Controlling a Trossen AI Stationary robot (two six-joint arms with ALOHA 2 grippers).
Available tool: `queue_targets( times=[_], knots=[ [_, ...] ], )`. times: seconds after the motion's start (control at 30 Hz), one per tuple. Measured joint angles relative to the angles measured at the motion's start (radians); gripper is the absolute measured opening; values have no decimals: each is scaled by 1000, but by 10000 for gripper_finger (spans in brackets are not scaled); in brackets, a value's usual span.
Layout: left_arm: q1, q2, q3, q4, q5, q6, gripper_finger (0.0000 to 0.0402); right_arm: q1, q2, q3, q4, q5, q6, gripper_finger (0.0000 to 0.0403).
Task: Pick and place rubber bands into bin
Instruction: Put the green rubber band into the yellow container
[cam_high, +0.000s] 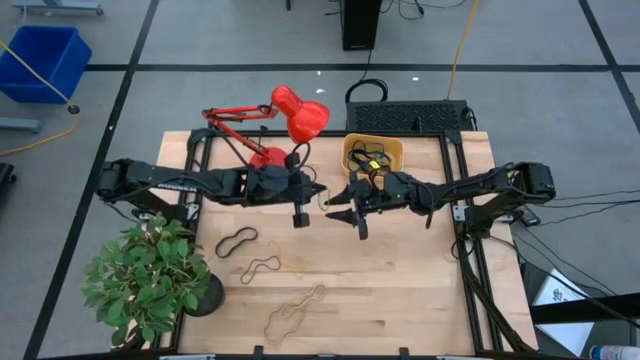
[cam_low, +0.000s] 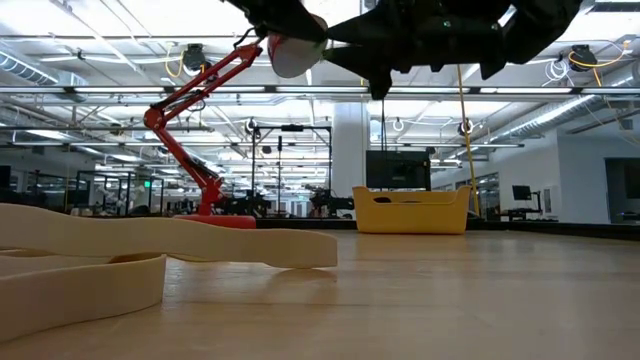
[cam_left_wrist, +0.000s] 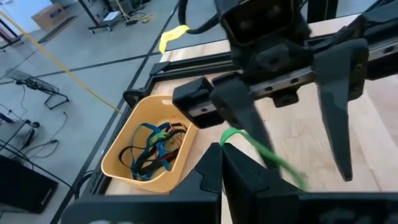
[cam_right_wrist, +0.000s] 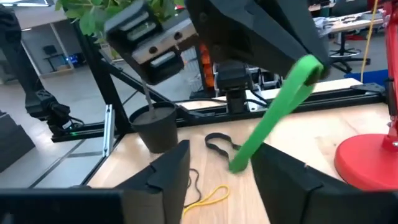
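My left gripper (cam_high: 322, 191) is shut on a green rubber band (cam_right_wrist: 273, 115) above the middle of the table. My right gripper (cam_high: 338, 204) faces it, open; its two fingers (cam_right_wrist: 168, 177) stand on either side of the band's free end (cam_right_wrist: 239, 163), and I cannot tell whether they touch it. The orange-yellow bin (cam_high: 373, 152) stands at the far edge with several bands (cam_left_wrist: 152, 152) inside. A black band (cam_high: 236, 241), a thin tan one (cam_high: 262, 267) and a large tan one (cam_high: 295, 312) lie flat on the table. My left gripper pinches one end of the green band (cam_left_wrist: 229, 134) between its two fingertips. The fingers come slanting down from the table's left. The band slants away from them toward my right gripper, clear of the table.
A red desk lamp (cam_high: 285, 120) stands at the far left of the table, its head beside the bin. A potted plant (cam_high: 150, 275) is at the near left corner. A black device (cam_high: 410, 115) sits behind the bin. A large blue bin (cam_high: 45, 60) stands on the floor.
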Motion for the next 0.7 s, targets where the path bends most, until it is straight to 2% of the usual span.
queue_targets(
  times=[0.13, 0.33, 0.7],
  knots=[
    [3, 0, 0, -1, 0, -9, 6, 0, -10, 0, -1, 0, -2, 105],
    [3, 0, 0, -1, 0, -27, 30, -3, -23, 0, -4, 0, -9, 12],
    [3, 0, 0, -1, 0, -50, 40, -3, -39, 0, -26, 0, -5, 2]
  ],
)
